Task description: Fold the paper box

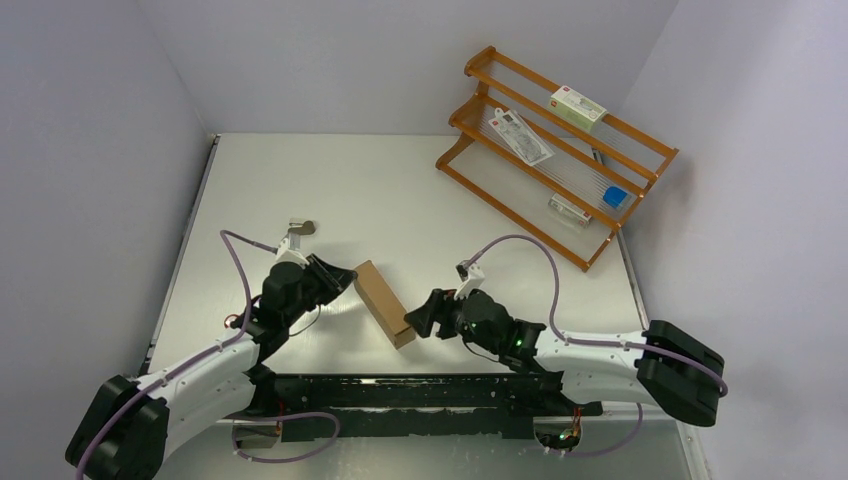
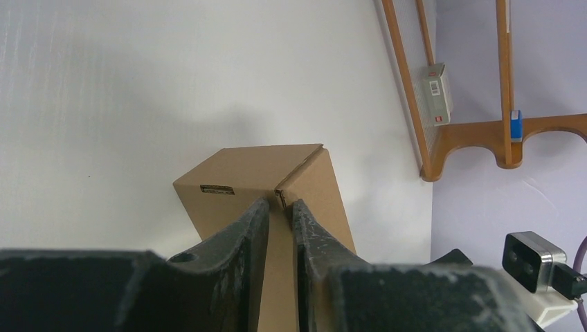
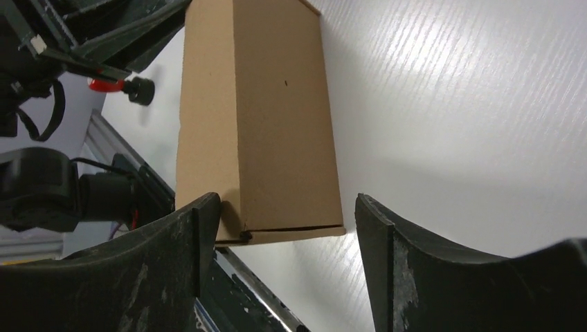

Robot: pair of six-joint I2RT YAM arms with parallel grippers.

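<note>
The paper box (image 1: 384, 302) is a closed brown rectangular box lying slantwise on the white table between my two arms. My left gripper (image 1: 345, 278) is at its far left end. In the left wrist view the fingers (image 2: 257, 220) stand almost together, with the box's corner seam and brown cardboard (image 2: 235, 173) in the narrow gap, so the left gripper (image 2: 282, 204) is pinched on the box. My right gripper (image 1: 418, 318) is open at the near right end. In the right wrist view the box (image 3: 256, 117) lies just beyond the right gripper (image 3: 285, 200), its left finger (image 3: 197, 228) beside the box's corner.
An orange wooden rack (image 1: 560, 140) stands at the back right with small white packages and a blue item on it; it also shows in the left wrist view (image 2: 443, 138). A black rail (image 1: 430, 395) runs along the near edge. Walls close in on the left and right.
</note>
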